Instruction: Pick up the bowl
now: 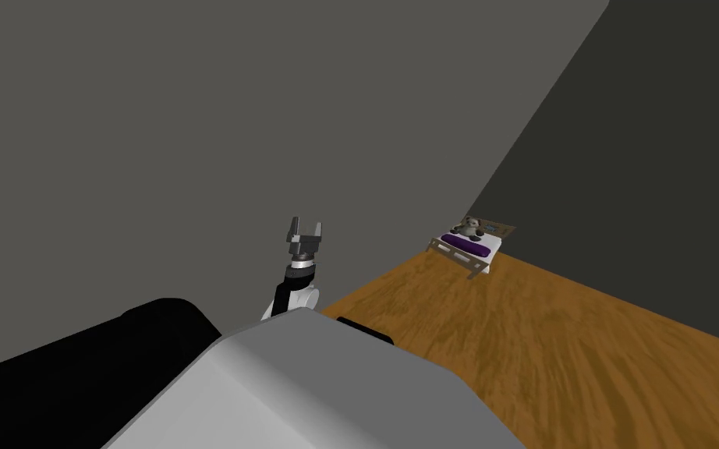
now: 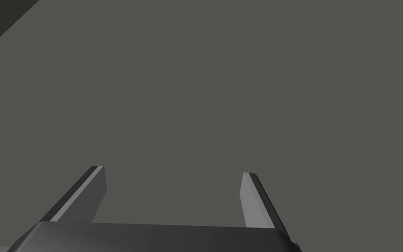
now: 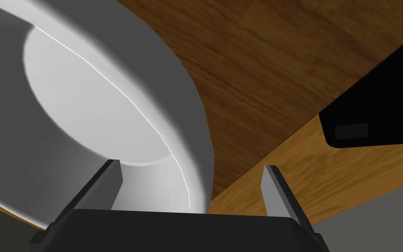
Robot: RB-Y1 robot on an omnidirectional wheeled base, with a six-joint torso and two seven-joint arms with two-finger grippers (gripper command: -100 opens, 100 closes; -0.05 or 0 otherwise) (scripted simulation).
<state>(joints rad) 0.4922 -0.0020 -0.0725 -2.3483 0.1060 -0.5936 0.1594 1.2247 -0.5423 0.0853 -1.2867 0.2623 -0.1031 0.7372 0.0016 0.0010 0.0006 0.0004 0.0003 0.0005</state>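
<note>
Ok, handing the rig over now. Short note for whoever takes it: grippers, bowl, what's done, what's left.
Left gripper: open, empty, raised in front of a grey wall.
Right gripper: open, close up at the bowl. One finger shows over the bowl's inside, the other outside it, with the rim between them.
Bowl: white-grey, next to a brown wooden surface, not gripped.
Done: approach, and the fingers appear to straddle the bowl's wall.
Left: shut on the wall, then lift.

Right claw [image 3: 191,165] astride bowl [image 3: 87,100] rim, bed [image 1: 467,248] on floor [image 1: 545,351] by wall [image 1: 600,156]
</note>
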